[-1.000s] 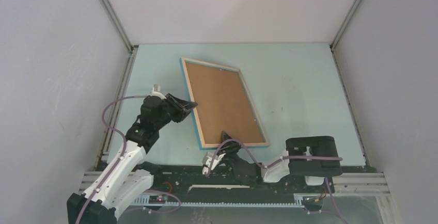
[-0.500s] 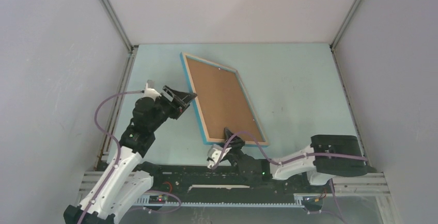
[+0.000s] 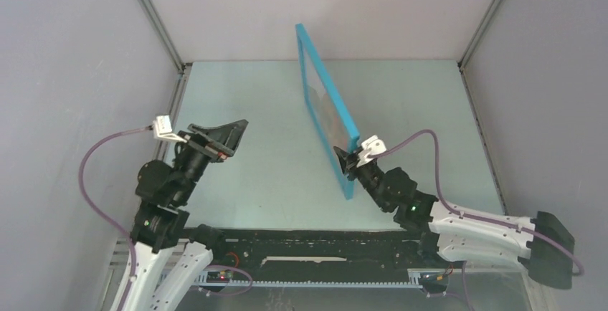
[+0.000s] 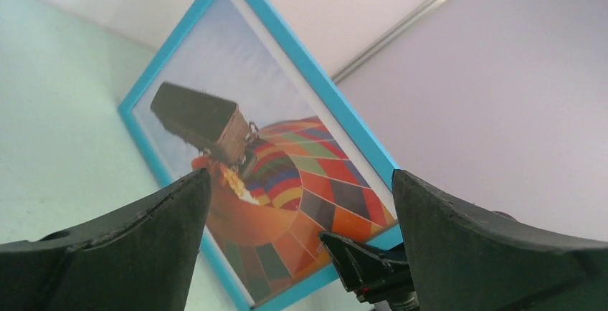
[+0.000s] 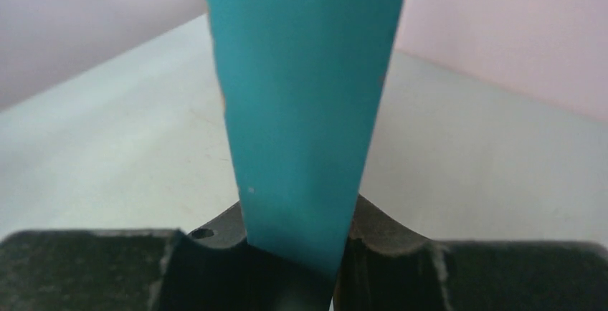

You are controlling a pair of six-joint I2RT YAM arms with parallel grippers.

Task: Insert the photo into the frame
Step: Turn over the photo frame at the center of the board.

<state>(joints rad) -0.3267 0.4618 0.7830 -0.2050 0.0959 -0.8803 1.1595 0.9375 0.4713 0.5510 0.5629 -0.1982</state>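
The frame [image 3: 324, 103] stands up on edge over the middle of the table, its bright blue rim and, at a slant, the photo in its front showing from above. My right gripper [image 3: 348, 162] is shut on its near end. In the right wrist view the blue edge [image 5: 308, 103] runs up from between the right gripper's [image 5: 295, 254] jaws. The left wrist view faces the frame's [image 4: 179, 41] front, and the photo [image 4: 287, 182] of the checkered balloon sits inside it behind the border. My left gripper [image 3: 224, 136], wide open and holding nothing, hangs well to the left of the frame [image 4: 301, 178].
The pale green table [image 3: 251, 182] is boxed in by grey walls [image 3: 79, 96] on three sides. A metal rail [image 3: 323, 261] with cables runs along the near edge by the arm bases.
The right gripper has swung the frame up from being held back-up above the table to standing on edge. The left gripper has opened and drawn back to the left, away from the frame's edge.
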